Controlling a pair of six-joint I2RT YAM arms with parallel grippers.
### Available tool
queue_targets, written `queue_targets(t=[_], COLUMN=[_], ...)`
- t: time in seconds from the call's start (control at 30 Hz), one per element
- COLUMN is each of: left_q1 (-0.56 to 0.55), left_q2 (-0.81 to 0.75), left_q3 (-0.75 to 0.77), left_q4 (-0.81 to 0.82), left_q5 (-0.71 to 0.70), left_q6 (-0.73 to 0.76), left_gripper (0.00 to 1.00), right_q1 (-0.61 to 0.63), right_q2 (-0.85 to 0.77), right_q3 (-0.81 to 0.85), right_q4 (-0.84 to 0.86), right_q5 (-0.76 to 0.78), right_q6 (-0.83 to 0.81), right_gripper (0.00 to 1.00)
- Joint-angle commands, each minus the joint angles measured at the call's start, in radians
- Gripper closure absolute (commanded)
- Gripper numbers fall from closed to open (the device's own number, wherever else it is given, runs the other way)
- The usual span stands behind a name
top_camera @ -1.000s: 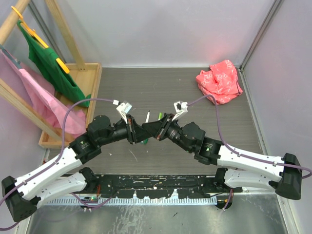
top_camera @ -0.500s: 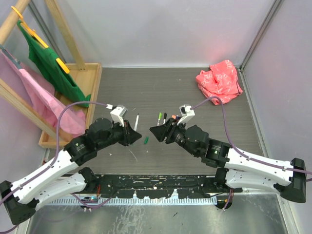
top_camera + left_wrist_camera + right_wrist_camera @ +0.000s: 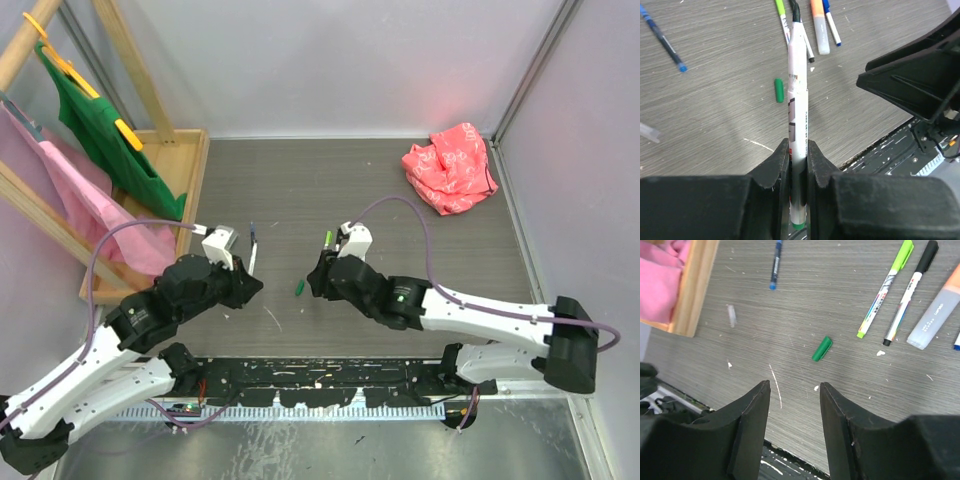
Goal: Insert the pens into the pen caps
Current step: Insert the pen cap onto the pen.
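Note:
My left gripper [image 3: 799, 150] is shut on a white pen [image 3: 796, 75] with a dark tip and a green rear end; from above this pen [image 3: 252, 255] points away from me, out of the left gripper [image 3: 245, 280]. A small green pen cap [image 3: 822, 349] lies loose on the table, also visible as the green cap [image 3: 299, 288] between the two arms. My right gripper [image 3: 795, 385] hangs open just short of it, nothing between its fingers. Beyond lie a lime pen [image 3: 885, 290], a black-capped pen [image 3: 910, 292] and an orange highlighter [image 3: 935, 315].
A blue pen [image 3: 775, 265] and a clear cap [image 3: 731, 315] lie near the wooden tray [image 3: 692, 290], which holds a rack with green and pink cloths [image 3: 110, 140]. A red cloth [image 3: 452, 165] sits at the back right.
The two grippers, close together a second ago, have drawn apart. The left one carried its pen to the left. The right one has opened and moved down toward the green cap.

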Motion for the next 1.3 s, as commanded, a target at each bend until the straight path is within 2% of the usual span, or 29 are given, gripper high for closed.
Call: queue_targets(t=[0.0, 0.3, 0.63, 0.97, 1.27], left_q1=[0.005, 0.004, 0.004, 0.005, 0.005], left_q2=[-0.017, -0.06, -0.195, -0.209, -0.244], left_q3=[0.082, 0.129, 0.099, 0.102, 0.101], left_q4=[-0.084, -0.213, -0.207, -0.223, -0.228], left_q5=[-0.048, -0.08, -0.16, -0.175, -0.228], left_q6=[0.067, 0.156, 0.136, 0.136, 0.123], left_gripper=[1.0, 1.0, 1.0, 1.0, 1.0], right_q1=[0.004, 0.004, 0.004, -0.004, -0.025], right_q2=[0.109, 0.43, 0.764, 0.874, 0.906], right_q3=[0.111, 0.346, 0.692, 0.743, 0.729], right_q4=[-0.069, -0.273, -0.607, -0.641, -0.587], right_q5=[0.072, 0.138, 0.196, 0.191, 0.144], right_q6=[0.119, 0.291, 0.45, 0.498, 0.453], right_gripper=[0.5, 0.47, 0.45, 0.46, 0.48])
